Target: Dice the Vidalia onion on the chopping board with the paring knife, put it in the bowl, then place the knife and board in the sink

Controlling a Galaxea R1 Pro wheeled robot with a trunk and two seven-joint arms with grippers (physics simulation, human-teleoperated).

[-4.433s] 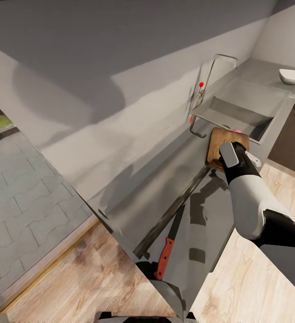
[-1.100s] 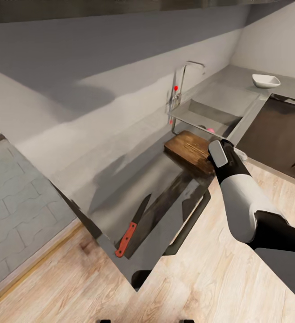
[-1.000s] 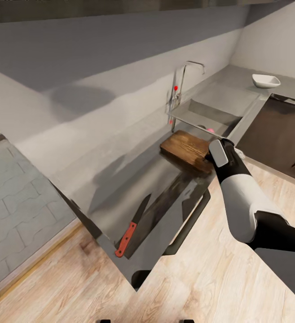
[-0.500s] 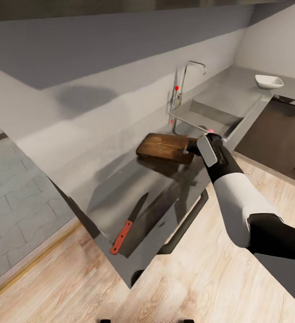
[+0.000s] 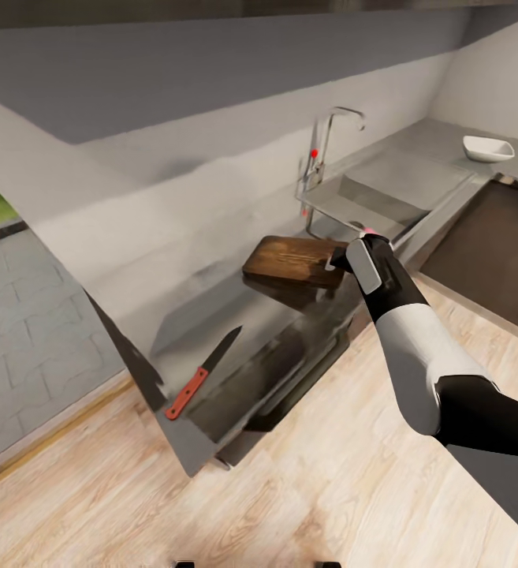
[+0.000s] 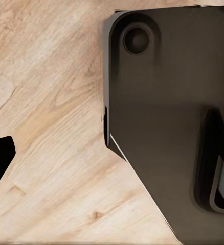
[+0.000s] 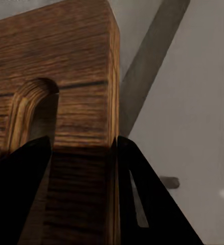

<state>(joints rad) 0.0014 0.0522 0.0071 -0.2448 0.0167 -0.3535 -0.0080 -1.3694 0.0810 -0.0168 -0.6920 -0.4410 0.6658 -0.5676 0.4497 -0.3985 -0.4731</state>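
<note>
Our right gripper [image 7: 81, 153], jaws clamped on the chopping board's [image 5: 290, 259] slotted end in our wrist view, paring knife [image 5: 202, 373] at the surface's [image 5: 243, 315] near corner overhead, left jaws' state unreadable.

Even, soft light, no hard source visible. Tabletop [image 5: 235, 331] is glossy, mirrors wall and the chopping board [image 5: 290, 259] as a dark smear below it. Broad soft shadows on the far wall, darker band up top. Head view slightly soft, w/ smeared compression texture on wall and floor; strong tilt, stretched at edges. Right wrist view: board grain sharp, claw [image 7: 81, 168] fingers near-black silhouettes. Left wrist view dim on the dark robot base [image 6: 168, 112], floor bright.
</note>
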